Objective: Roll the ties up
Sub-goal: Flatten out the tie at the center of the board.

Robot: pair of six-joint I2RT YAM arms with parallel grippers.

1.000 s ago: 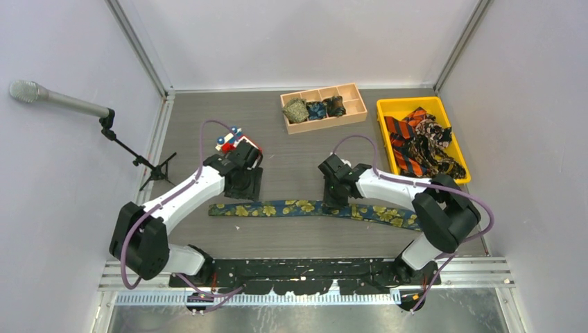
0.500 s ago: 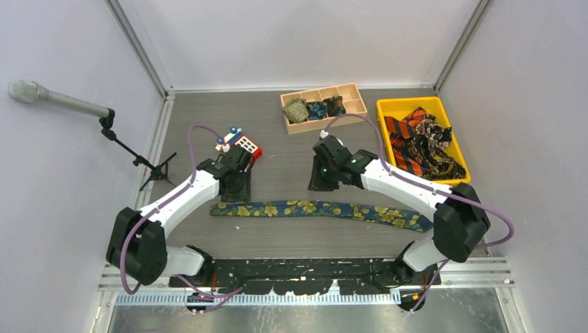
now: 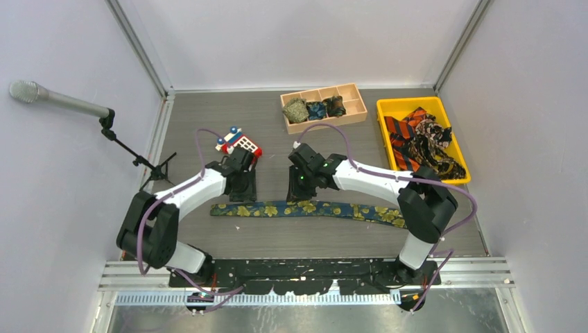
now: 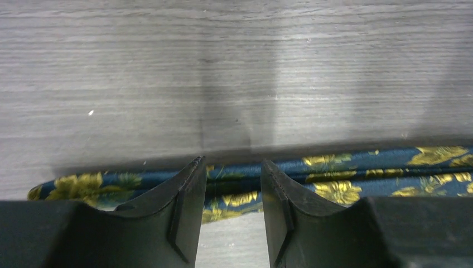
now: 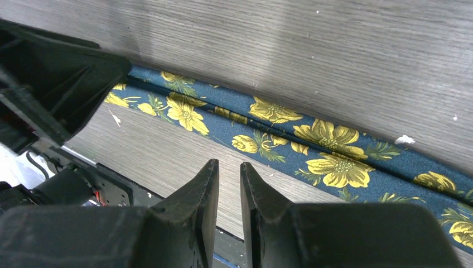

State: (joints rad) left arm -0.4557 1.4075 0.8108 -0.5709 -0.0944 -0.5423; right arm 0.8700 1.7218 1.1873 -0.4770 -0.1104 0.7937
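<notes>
A navy tie with yellow flowers [image 3: 347, 209] lies flat and unrolled across the table in front of both arms. My left gripper [image 3: 243, 193] hangs over its left end. In the left wrist view its jaws [image 4: 231, 165] are open and straddle the tie [image 4: 334, 178] with nothing pinched. My right gripper [image 3: 301, 193] hovers just behind the tie, left of its middle. In the right wrist view its jaws [image 5: 228, 165] stand slightly open and empty above bare table, with the tie [image 5: 268, 128] beyond them. Three rolled ties [image 3: 316, 109] sit in a wooden tray [image 3: 356, 104].
A yellow bin [image 3: 388, 105] at the right holds a heap of loose ties [image 3: 419, 142]. A red-and-blue toy phone [image 3: 239, 144] lies just behind my left gripper. A microphone on a small stand [image 3: 62, 100] reaches in from the left wall.
My right arm has swung left along the tie, from right of its middle to left of it. My left gripper's jaws have narrowed and it has dropped slightly toward the tie's left end.
</notes>
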